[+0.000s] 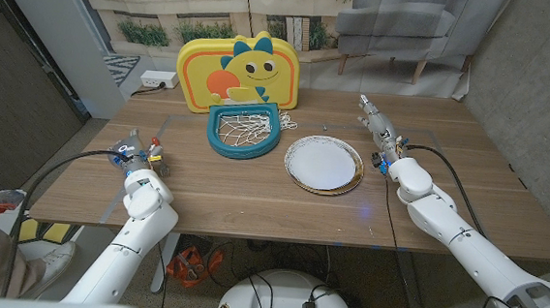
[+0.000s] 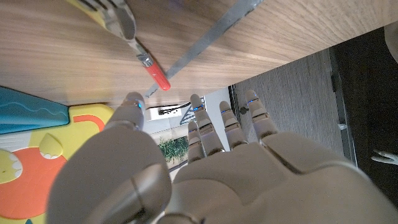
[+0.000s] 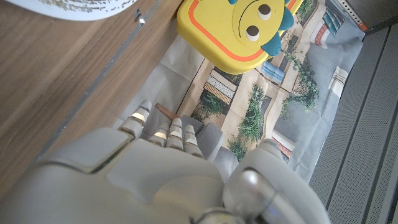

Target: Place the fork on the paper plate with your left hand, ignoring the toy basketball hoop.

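Fork (image 2: 127, 28) lay on the table (image 1: 253, 196), ungrasped; my left hand (image 1: 139, 159) hovered near, fingers (image 2: 198, 115) spread, empty. Paper plate (image 1: 324, 163) empty; task unstarted.

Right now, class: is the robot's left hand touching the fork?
Apart. In the left wrist view, bare table shows between the left hand's fingertips and the fork, whose red handle end lies just beyond them.
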You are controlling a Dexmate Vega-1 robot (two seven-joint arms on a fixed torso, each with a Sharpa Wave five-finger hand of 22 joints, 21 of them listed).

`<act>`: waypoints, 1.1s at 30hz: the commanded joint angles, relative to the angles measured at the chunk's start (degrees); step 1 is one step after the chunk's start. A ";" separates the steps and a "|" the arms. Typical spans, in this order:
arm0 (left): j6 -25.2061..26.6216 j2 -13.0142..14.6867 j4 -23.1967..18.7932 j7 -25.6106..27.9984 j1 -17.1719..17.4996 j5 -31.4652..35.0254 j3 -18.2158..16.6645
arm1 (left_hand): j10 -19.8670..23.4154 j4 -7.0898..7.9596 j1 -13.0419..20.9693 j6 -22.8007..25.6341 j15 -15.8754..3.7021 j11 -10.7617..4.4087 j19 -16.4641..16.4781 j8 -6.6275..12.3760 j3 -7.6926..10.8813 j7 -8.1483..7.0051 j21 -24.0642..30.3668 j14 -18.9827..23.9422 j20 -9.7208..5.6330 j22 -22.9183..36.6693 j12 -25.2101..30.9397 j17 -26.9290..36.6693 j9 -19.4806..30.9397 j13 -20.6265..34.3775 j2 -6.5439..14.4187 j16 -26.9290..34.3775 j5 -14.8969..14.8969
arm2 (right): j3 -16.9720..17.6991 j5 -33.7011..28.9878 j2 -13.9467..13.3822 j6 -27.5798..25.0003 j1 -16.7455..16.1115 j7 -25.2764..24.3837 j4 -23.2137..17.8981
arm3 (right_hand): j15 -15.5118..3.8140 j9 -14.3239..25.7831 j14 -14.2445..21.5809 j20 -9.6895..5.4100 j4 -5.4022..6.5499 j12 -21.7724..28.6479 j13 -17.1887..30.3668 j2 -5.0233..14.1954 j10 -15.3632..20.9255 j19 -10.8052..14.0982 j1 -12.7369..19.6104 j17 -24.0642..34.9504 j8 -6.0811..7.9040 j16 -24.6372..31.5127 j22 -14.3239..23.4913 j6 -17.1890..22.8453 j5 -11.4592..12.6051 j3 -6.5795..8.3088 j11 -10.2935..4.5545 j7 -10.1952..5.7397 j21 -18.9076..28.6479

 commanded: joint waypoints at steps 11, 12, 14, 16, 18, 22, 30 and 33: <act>0.05 -0.70 1.43 1.25 -0.47 -1.06 -0.09 | 0.46 -0.09 0.16 0.65 -0.14 0.19 0.64 0.02 -0.61 0.22 -0.05 0.76 0.03 0.12 -0.14 0.11 0.29 0.31 0.48 0.05 0.30 | -0.06 -0.06 -0.36 -0.68 0.24 0.37 -0.73 | -0.19 0.29 0.26 0.11 -0.36 -0.09 0.19 0.10 0.15 0.44 0.29 0.08 -0.19 0.06 0.27 0.36 0.00 0.07 0.00 -0.01 0.17; 0.01 -0.67 1.48 1.27 -0.48 -1.14 -0.15 | 0.43 -0.10 0.18 0.64 -0.11 0.20 0.61 0.01 -0.61 0.27 -0.06 0.76 0.06 0.12 -0.16 0.11 0.29 0.32 0.49 0.05 0.30 | -0.09 -0.09 -0.35 -0.68 0.27 0.38 -0.71 | -0.19 0.29 0.25 0.11 -0.36 -0.09 0.19 0.10 0.15 0.44 0.29 0.08 -0.18 0.06 0.27 0.39 0.00 0.07 -0.01 0.01 0.17; 0.06 -0.67 1.61 1.36 -0.56 -1.25 -0.27 | 0.36 -0.13 0.26 0.58 -0.05 0.25 0.61 -0.02 -0.62 0.34 -0.07 0.72 0.07 0.12 -0.21 0.10 0.29 0.32 0.53 0.02 0.30 | -0.13 -0.08 -0.34 -0.68 0.34 0.47 -0.67 | -0.21 0.29 0.23 0.09 -0.37 -0.09 0.19 0.12 0.14 0.43 0.28 0.08 -0.18 0.05 0.27 0.39 -0.01 0.07 -0.02 -0.04 0.16; 0.08 -0.57 1.76 1.43 -0.62 -1.30 -0.35 | 0.13 -0.15 0.34 0.54 0.02 0.27 0.61 -0.05 -0.65 0.35 -0.07 0.69 0.07 0.12 -0.34 0.10 0.29 0.34 0.59 0.00 0.30 | -0.15 -0.11 -0.31 -0.70 0.38 0.45 -0.64 | -0.18 0.29 0.24 0.13 -0.36 -0.11 0.19 0.13 0.11 0.45 0.26 0.09 -0.17 0.06 0.27 0.40 -0.01 0.07 -0.05 -0.03 0.17; 0.11 -0.47 1.90 1.47 -0.69 -1.33 -0.37 | 0.20 -0.16 0.37 0.58 -0.10 0.12 0.61 -0.05 -0.68 0.24 -0.07 0.73 0.01 0.12 -0.33 0.10 0.29 0.35 0.59 0.01 0.30 | -0.20 -0.21 -0.32 -0.66 0.43 0.45 -0.61 | -0.18 0.29 0.26 0.14 -0.36 -0.09 0.19 0.15 0.14 0.45 0.25 0.09 -0.17 0.07 0.27 0.41 -0.01 0.06 0.03 -0.04 0.17; 0.03 -0.02 2.32 1.09 -0.90 -1.24 0.01 | 0.19 -0.17 0.42 0.43 -0.01 0.11 0.63 -0.12 -0.75 0.33 -0.07 0.71 0.02 0.12 -0.38 0.10 0.29 0.37 0.61 -0.02 0.29 | -0.21 -0.06 -0.30 -0.78 0.47 0.60 -0.69 | -0.16 0.30 0.28 0.09 -0.36 -0.09 0.19 0.18 0.16 0.47 0.20 0.11 -0.17 0.08 0.27 0.40 -0.02 0.06 0.01 -0.01 0.17; 0.35 -0.10 3.21 1.40 -1.37 -1.12 0.57 | 0.23 -0.20 0.77 0.42 0.02 0.14 0.69 -0.14 -0.70 0.45 -0.05 0.75 0.10 0.13 -0.44 0.10 0.30 0.42 1.03 -0.02 0.33 | 0.06 0.07 -0.32 -0.86 -0.20 0.04 -0.88 | -0.15 0.30 0.26 0.09 -0.35 -0.09 0.19 0.25 0.16 0.48 0.15 0.13 -0.16 0.08 0.27 0.44 -0.03 0.05 0.07 -0.01 0.17; 0.30 -0.15 3.43 1.59 -1.39 -1.27 0.54 | 0.26 -0.20 0.82 0.53 0.05 0.25 0.73 -0.11 -0.75 0.53 -0.04 0.75 0.09 0.13 -0.46 0.10 0.30 0.44 1.09 -0.03 0.32 | 0.10 0.21 -0.29 -1.01 -0.27 0.08 -0.89 | -0.18 0.30 0.28 0.10 -0.35 -0.09 0.19 0.25 0.16 0.50 0.13 0.13 -0.14 0.09 0.27 0.48 -0.04 0.04 0.01 -0.07 0.17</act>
